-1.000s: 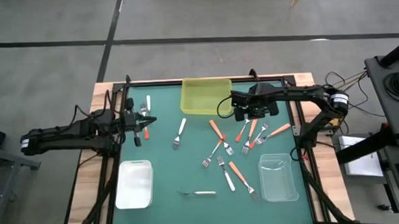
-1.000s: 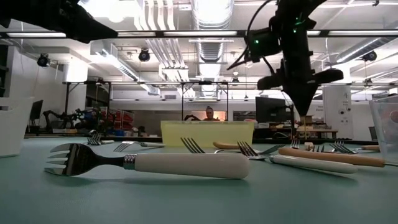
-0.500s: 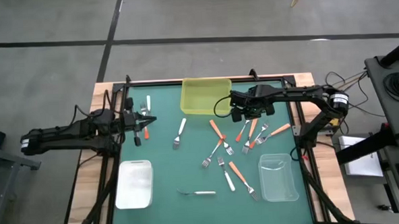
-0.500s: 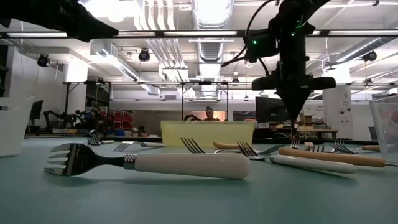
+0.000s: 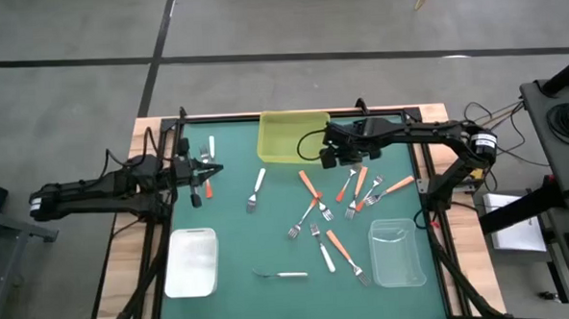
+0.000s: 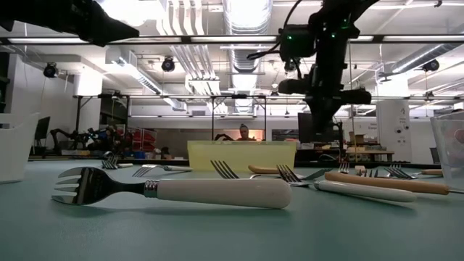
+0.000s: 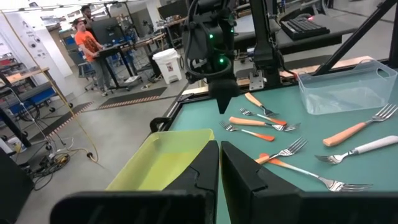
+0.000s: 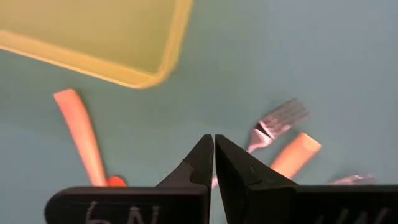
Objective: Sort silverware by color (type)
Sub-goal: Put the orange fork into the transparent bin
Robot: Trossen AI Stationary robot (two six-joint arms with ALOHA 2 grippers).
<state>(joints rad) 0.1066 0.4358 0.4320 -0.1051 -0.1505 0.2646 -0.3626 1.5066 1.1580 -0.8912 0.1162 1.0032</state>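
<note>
Several forks lie flat on the green mat. Most are scattered right of centre, with red-orange, light orange and white handles. One white fork lies near the front edge and fills the low view. Another white one lies mid-table. My right gripper hovers shut and empty beside the yellow tray's near right corner, above the mat. My left gripper is shut and empty, between a white fork and a red-orange one.
A yellow tray sits at the far middle, a white tray at the near left, and a clear container at the near right. Bare mat lies between the white tray and the fork cluster. People stand in the room beyond.
My right gripper has moved toward the table's left, from above the orange forks to the yellow tray's near right corner, rising somewhat in the low view. Its fingers stay shut. No fork has moved.
</note>
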